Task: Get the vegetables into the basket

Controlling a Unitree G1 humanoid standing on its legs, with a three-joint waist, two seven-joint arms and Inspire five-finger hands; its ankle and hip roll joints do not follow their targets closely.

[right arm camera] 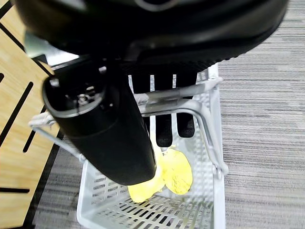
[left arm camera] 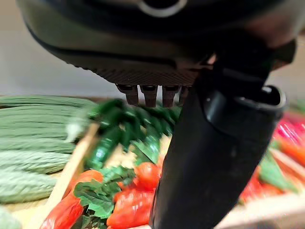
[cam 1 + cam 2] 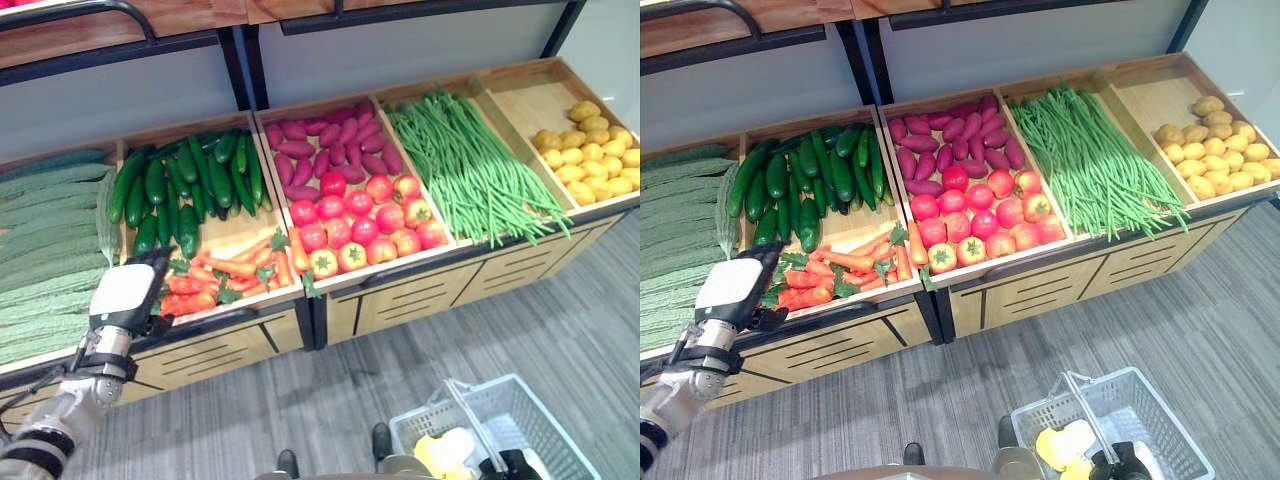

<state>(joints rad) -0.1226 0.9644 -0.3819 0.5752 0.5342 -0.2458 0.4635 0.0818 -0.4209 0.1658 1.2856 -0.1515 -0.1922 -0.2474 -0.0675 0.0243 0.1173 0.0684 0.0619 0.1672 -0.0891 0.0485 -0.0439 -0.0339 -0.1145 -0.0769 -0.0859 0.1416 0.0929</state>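
Nearest, the right hand (image 1: pixel 119 119) has its fingers (image 1: pixel 164 129) curled round the handle (image 1: pixel 176 102) of the white basket (image 3: pixel 530 420), which holds some yellow items (image 1: pixel 167 174). Farther off, the left hand (image 3: pixel 130 295) hovers with fingers (image 2: pixel 150 95) straight over the carrots (image 3: pixel 215 275) on the bench (image 3: pixel 400 290); cucumbers (image 3: pixel 190 180) lie beyond.

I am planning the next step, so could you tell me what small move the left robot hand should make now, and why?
Probably lower the left robot hand onto the carrots and close on one. It hovers over their bin with nothing held, while the right robot hand grips the basket handle.
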